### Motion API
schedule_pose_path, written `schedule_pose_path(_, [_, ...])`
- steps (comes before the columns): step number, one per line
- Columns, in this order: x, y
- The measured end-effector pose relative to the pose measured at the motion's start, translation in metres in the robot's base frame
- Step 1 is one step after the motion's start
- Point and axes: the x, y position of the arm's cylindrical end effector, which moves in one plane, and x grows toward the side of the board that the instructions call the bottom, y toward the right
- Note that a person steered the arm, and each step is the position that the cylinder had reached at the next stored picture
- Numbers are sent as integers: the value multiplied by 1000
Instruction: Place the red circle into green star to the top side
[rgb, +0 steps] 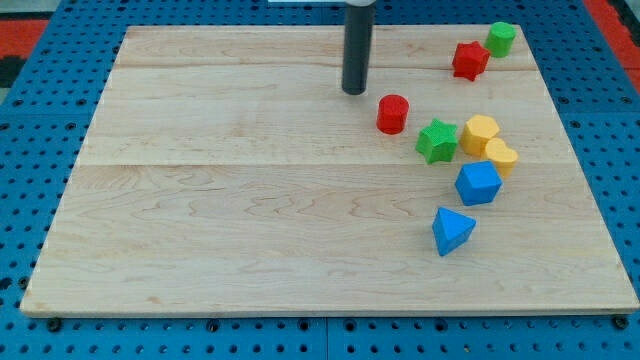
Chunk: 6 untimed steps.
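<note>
Tip (354, 92): bare rod end holding nothing, clear of all blocks. Red circle (393, 113): near, toward the view's lower right of tip. Green star (437, 141): just beyond circle, same diagonal; circle sits at its upper left, apart.

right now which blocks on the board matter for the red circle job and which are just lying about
Belongs to the job:
- red circle, up and to the view's left of the star
- green star
- my tip, apart from the circle, on its upper left

Lying about:
- red star
- green block at the top right corner
- two yellow blocks
- blue cube
- blue pyramid
</note>
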Motion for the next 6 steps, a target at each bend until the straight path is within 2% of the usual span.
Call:
schedule_pose_path(1, [39,12])
schedule_pose_path(2, [39,64])
schedule_pose_path(4, [2,77])
schedule_pose_path(5, [25,88])
schedule_pose_path(6, [27,87])
